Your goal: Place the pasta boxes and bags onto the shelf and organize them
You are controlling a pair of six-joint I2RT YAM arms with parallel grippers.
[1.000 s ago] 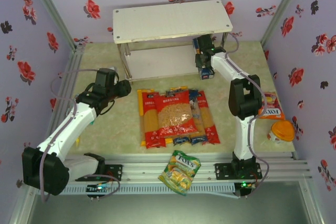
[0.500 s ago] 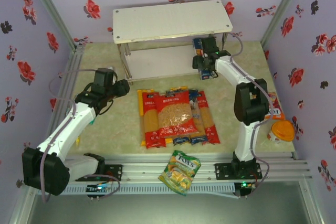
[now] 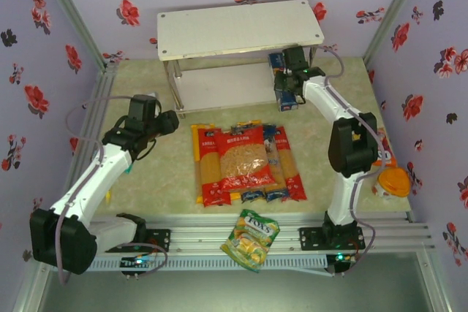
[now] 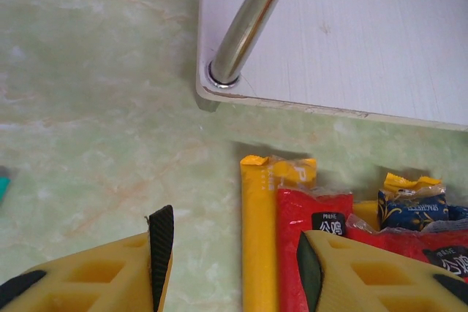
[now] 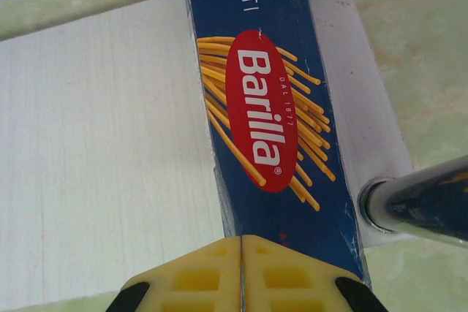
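One box (image 5: 270, 107) is on the shelf (image 3: 241, 27). It lies flat along the right end of the lower board (image 5: 110, 144), slanting a little, with a leg (image 5: 417, 202) just beside its near corner. The right claw (image 5: 241, 242) sits over the box's near end with its fingers pressed together and nothing between them. That end looks to overhang the board's front edge, though the claw hides it, so I cannot be sure.

If the claw nudges the box from here, a push off the box's centre line would likely swing it further askew. It could then wedge against a leg or slip off the board's right edge. Pressing down on an overhanging end could tip the far end up.

The other packs lie in an overlapping pile (image 3: 245, 162) on the bench (image 3: 175, 180), in front of the shelf. The left claw (image 4: 232, 253) hovers with its fingers spread and empty. It is above bare bench to the left of the pile's far left corner, where a yellow bag (image 4: 256, 239) and a red bag (image 4: 314, 206) lie.

Coming down on that corner, it could pinch both bags at once or drag the pile. The bags are long and probably limp, so one held near its end may sag and catch the board edge or the left leg (image 4: 252, 20).
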